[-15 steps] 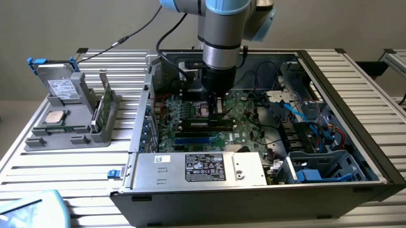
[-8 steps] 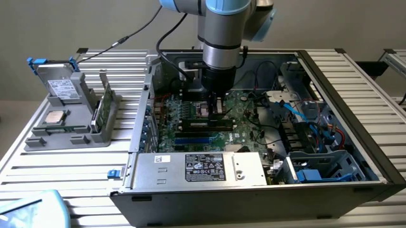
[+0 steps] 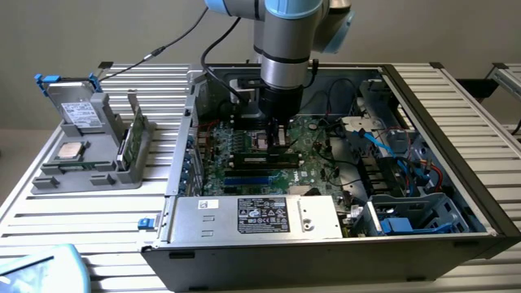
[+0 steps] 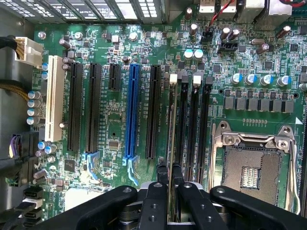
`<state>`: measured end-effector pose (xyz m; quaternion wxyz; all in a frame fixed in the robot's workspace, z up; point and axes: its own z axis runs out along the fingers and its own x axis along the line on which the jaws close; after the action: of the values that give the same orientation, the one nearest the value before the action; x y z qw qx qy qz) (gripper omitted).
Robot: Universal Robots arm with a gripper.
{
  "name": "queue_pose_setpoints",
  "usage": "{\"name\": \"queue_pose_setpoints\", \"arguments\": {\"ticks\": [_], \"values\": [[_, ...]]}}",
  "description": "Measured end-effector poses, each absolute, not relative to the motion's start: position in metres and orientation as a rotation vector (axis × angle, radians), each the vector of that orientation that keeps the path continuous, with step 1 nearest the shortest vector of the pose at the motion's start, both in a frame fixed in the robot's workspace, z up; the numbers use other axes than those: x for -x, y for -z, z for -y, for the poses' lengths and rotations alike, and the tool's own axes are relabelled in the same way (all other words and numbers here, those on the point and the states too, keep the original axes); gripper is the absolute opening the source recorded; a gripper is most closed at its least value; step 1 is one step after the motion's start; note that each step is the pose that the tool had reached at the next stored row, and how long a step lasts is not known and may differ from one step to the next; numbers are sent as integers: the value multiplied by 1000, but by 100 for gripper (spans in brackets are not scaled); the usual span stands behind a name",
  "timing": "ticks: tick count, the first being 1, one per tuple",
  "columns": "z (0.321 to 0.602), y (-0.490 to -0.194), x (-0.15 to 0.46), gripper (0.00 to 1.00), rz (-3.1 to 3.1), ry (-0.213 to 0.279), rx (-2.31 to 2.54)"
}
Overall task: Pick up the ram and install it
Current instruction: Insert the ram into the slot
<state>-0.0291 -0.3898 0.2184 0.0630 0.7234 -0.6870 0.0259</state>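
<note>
My gripper (image 4: 169, 173) is shut on the ram (image 4: 171, 129), which shows edge-on as a thin green strip between the two black fingers (image 4: 154, 191). The stick hangs upright, lined up along the first of the black memory slots (image 4: 181, 124) with white latches, beside the open CPU socket (image 4: 249, 165). Whether its lower edge touches the slot I cannot tell. In the exterior view the gripper (image 3: 277, 138) reaches straight down into the open computer case (image 3: 456, 152), just above the motherboard (image 3: 313, 152).
A grey fixture tray (image 3: 82, 168) on the exterior view's left holds a silver CPU chip (image 3: 72, 149), an upright expansion card (image 3: 133, 137) and a drive (image 3: 79, 113). The power supply (image 3: 260, 215) sits at the case's front; cables and drive cages (image 3: 407, 177) crowd the right. Expansion slots (image 4: 132, 110) flank the memory slots.
</note>
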Motion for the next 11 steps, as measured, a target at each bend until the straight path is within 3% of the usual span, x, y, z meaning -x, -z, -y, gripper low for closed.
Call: {"name": "queue_pose_setpoints", "arguments": {"ticks": [11], "values": [[390, -223, 29, 14, 2075, -78, -2186]]}}
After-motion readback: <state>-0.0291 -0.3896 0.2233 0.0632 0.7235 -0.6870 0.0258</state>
